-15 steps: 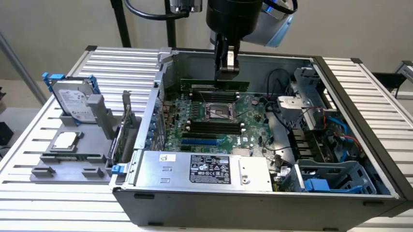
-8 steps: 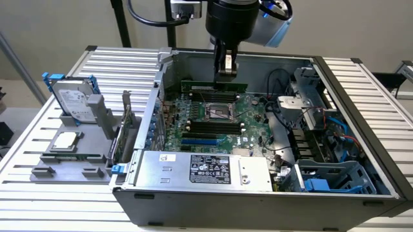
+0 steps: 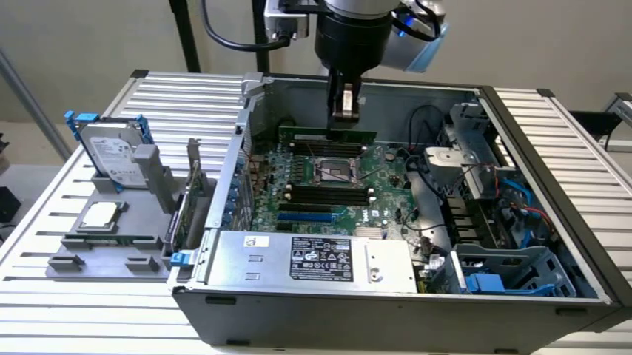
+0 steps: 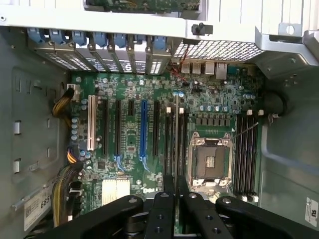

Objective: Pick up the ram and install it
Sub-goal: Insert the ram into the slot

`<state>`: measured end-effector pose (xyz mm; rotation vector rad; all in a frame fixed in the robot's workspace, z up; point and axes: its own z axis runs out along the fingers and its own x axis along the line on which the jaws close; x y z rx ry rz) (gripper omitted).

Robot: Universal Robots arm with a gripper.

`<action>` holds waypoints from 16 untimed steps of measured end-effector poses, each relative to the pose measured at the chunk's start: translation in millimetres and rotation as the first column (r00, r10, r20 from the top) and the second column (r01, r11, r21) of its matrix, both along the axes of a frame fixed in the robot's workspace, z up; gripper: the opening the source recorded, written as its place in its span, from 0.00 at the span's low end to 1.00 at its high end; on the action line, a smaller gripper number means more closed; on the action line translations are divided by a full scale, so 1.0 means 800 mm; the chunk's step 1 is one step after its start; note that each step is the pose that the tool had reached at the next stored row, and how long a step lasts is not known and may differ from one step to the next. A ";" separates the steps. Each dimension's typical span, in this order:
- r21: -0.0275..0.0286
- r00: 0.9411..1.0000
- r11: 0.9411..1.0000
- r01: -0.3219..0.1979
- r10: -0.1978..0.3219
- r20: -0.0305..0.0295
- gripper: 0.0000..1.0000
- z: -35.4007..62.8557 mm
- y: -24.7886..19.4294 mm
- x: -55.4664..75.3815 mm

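Ram [image 3: 301, 136] is pinched upright in my gripper [image 3: 345, 122], whose fingers are drawn in narrow on its top edge. It hangs level inside the open case, over the memory slots [image 4: 183, 134] on the near side of the CPU socket [image 3: 333, 171]. I judge the pick-up done and the install in hand: the stick runs along a slot and is still held well above it. Seating it, as I read it, calls for keeping it upright, parallel to the slot and centred end to end, with a straight push down. From the exterior view's left, the hard drive [image 3: 111, 155] and the expansion card [image 3: 194, 177] stand on the grey fixture [image 3: 99, 255] outside the case, well apart from me. The case wall [image 3: 240, 140] rises near the stick's left end, so I have little room to slide that way. Around the socket the motherboard [image 3: 286, 174] lies low and open. To the right, black cables [image 3: 427, 118] and the drive cage [image 3: 474, 137] crowd the side, near the stick's right end but apart from it. Straight up, my way is free.
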<state>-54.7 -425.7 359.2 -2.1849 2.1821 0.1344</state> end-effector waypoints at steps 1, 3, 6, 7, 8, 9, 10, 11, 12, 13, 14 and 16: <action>0.000 1.000 1.000 0.003 -0.003 0.000 0.13 -0.002 0.0008 0.000; 0.000 1.000 1.000 0.011 -0.011 0.000 0.13 -0.006 0.0021 0.001; -0.002 1.000 1.000 0.026 -0.026 0.000 0.13 -0.011 0.0035 0.003; -0.002 0.999 0.999 0.032 -0.032 0.000 0.13 -0.013 0.0039 0.003; -0.003 0.999 0.999 0.037 -0.037 0.000 0.13 -0.015 0.0043 0.003; -0.004 0.999 0.999 0.042 -0.042 0.000 0.13 -0.017 0.0047 0.004; -0.005 0.999 0.999 0.046 -0.046 0.000 0.13 -0.018 0.0053 0.004; -0.006 0.999 0.999 0.049 -0.049 0.000 0.13 -0.020 0.0060 0.004; -0.007 0.999 0.999 0.050 -0.050 0.000 0.13 -0.022 0.0067 0.005; -0.009 0.999 0.999 0.052 -0.052 0.000 0.13 -0.024 0.0074 0.005; -0.012 0.999 0.999 0.052 -0.052 0.000 0.13 -0.025 0.0081 0.005; -0.019 0.999 0.998 0.052 -0.052 0.001 0.13 -0.028 0.0092 0.006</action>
